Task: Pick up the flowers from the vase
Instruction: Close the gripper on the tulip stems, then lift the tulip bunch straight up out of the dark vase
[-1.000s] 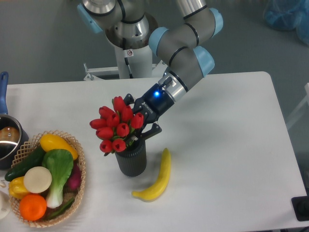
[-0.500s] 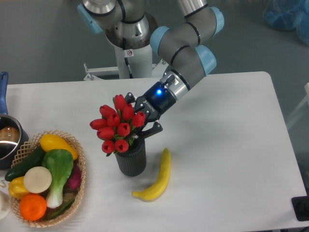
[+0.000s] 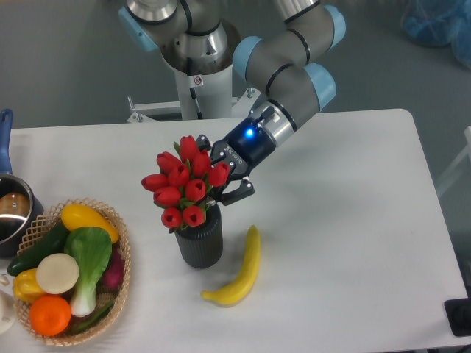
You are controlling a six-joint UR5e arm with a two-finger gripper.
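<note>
The gripper (image 3: 221, 175) is clamped on the tulip bunch (image 3: 184, 189) just under the buds, whose stems run straight down into the ribbed vase (image 3: 199, 243) directly beneath.

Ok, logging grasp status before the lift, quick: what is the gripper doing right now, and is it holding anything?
Gripper: closed on the flowers, fingers clamped at the stems just above the vase.

One fixed camera, high — probably front-on, facing arm base across table (image 3: 353, 220)
</note>
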